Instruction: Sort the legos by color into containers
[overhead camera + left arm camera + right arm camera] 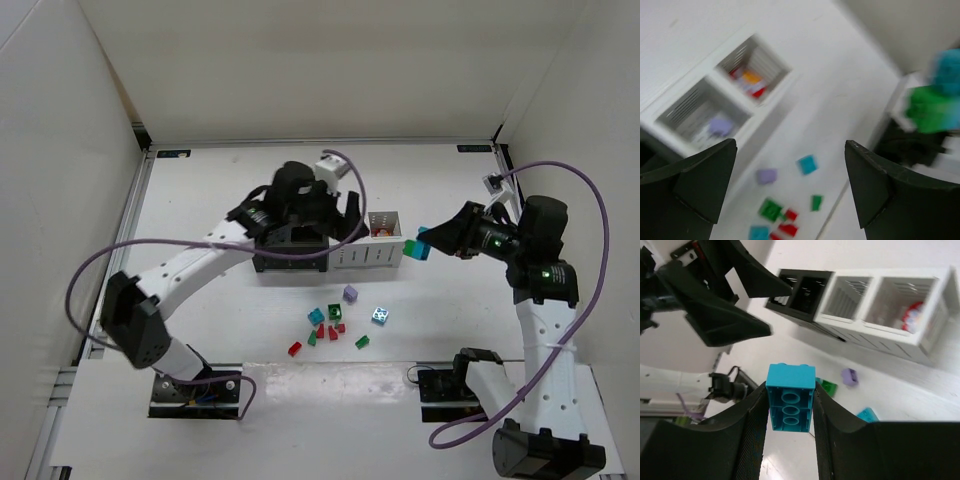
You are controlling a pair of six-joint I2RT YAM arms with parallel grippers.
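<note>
At left, the left gripper (790, 144) reaches across the joined black bins (290, 262), its fingers over the left white bin, its jaws spread wide with nothing between them. Just to the right, touching the black pair, stand the two white bins (372, 252). The left white bin holds a lilac piece (719, 125) and the right one holds red pieces (380, 233).

In front of the bins, the loose legos (334, 322) lie scattered on the counter (450, 310): a lilac brick (350, 293) nearest the white bins, light blue ones (380, 315) to either side, and green (334, 310) and red (295, 348) ones mixed in a loose cluster.

At right, the right gripper (790, 390) is closed on a light blue brick (790, 397), held off the counter just beside the right end of the white bins. The fingers pinch the brick across its narrow width. Its long axis runs up and down, across the fingers. Its hollow underside, with a row of three round tubes, faces the wrist camera. The left wrist view shows this brick only as a blur.
</note>
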